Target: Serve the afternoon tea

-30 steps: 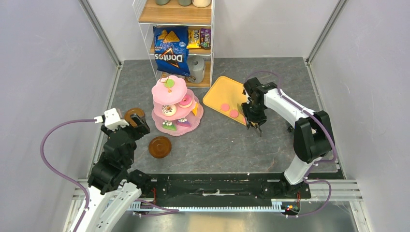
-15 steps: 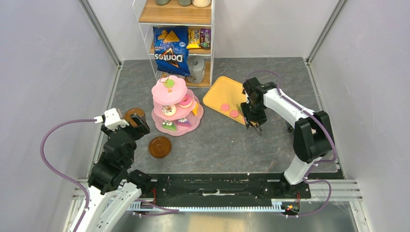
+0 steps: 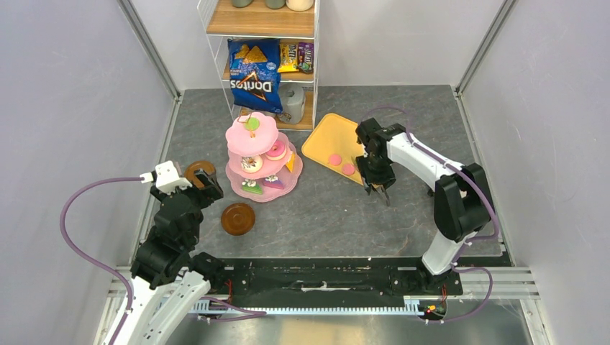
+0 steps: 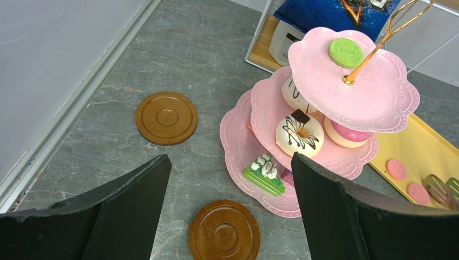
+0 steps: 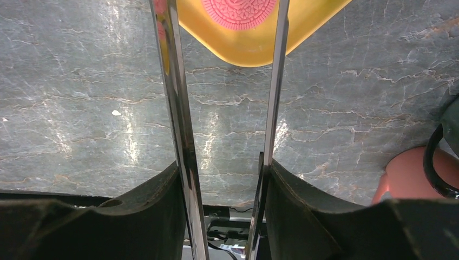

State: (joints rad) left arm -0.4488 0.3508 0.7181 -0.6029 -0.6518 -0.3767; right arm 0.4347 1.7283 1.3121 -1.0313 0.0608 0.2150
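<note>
The pink three-tier stand carries a green macaron, donuts and a green cake slice. Two brown saucers lie on the table left of it. My left gripper hovers open above them, holding nothing. Three pink macarons rest on the yellow tray. My right gripper is shut on the metal tongs at the tray's near corner, their arms pointing at a pink macaron. A pink mug and a dark-green mug show beside it.
A wire-and-wood shelf at the back holds the blue Doritos bag and other snacks. Grey walls close in both sides. Grey marbled tabletop lies between the stand and the arm bases.
My right gripper with the tongs has shifted slightly left along the tray's near corner. The left arm has not moved.
</note>
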